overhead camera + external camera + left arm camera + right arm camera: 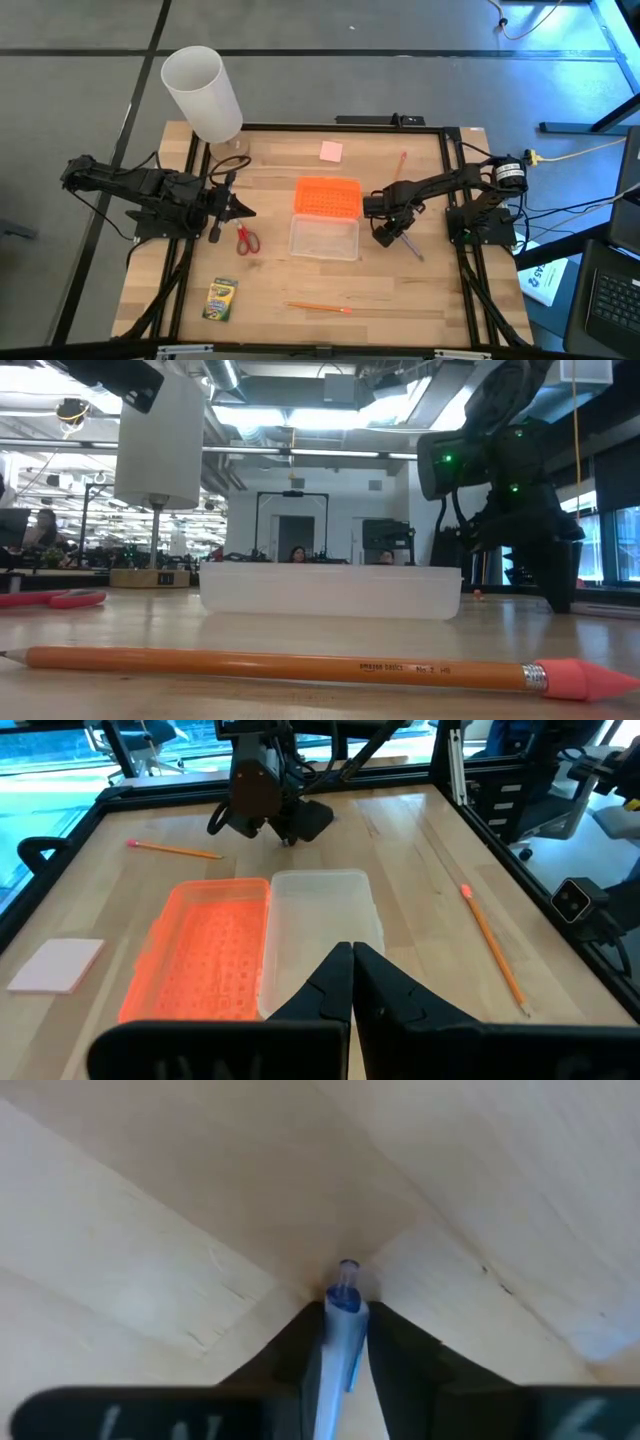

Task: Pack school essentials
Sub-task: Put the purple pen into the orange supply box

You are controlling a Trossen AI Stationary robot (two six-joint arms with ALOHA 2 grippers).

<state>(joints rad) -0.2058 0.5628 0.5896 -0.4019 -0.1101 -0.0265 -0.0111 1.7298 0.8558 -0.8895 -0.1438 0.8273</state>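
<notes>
A grey pen lies on the table to the right of the clear box. My right gripper points down and is shut on the pen's one end. My left gripper is shut on nothing and hangs above the table's left side, pointing at the box. Red-handled scissors, a crayon box and an orange pencil lie flat nearer the front. A pink sticky-note pad and a second pencil lie near the far edge. My right gripper pinches the pen's body just behind its blue end between its two fingers. The fingers come steeply from above and stand across the pen. The rest of the pen runs back under the wrist and lies on the table.
The box's orange lid lies open on the table just beyond the box. A tall white cylinder stands at the far left corner. A black frame runs round the tabletop. Bare wood shows between the box and the front pencil.
</notes>
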